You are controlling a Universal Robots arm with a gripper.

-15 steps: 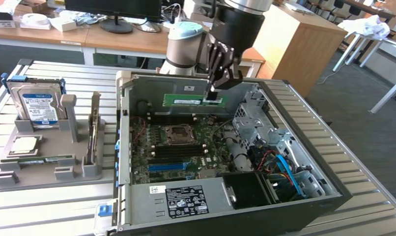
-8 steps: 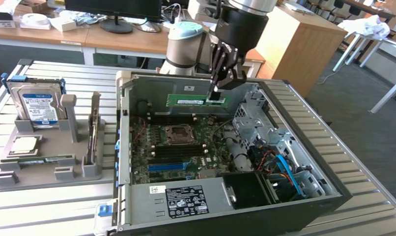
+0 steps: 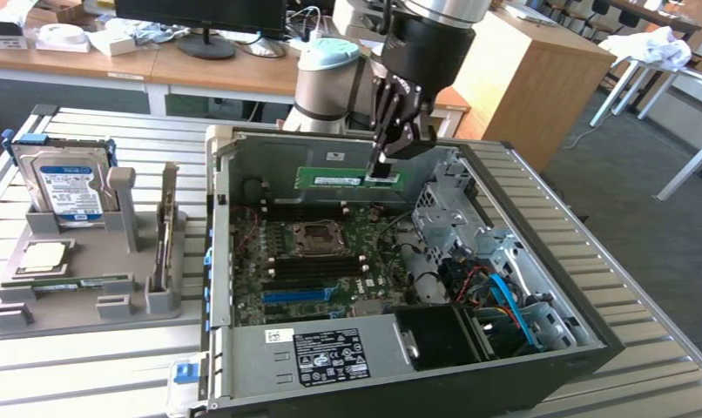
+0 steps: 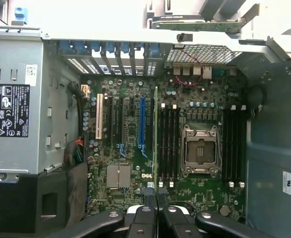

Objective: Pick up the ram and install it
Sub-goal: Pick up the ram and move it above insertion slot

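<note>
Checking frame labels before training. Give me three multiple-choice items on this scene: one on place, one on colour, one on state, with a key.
1. Where is the ram that the gripper has?
A. in the air over the open computer case
B. flat on the floor
C. inside a drawer

2. What colour is the ram's board?
A. red
B. green
C. white

3. How is the gripper?
A. open, holding nothing
B. open, hovering beside the ram
C. shut on the ram

Key:
1 A: the exterior view shows the stick hanging over the case's open side, in no slot.
2 B: the board is green in both views.
3 C: in the wrist view the fingers clamp the stick, seen edge-on.
</note>
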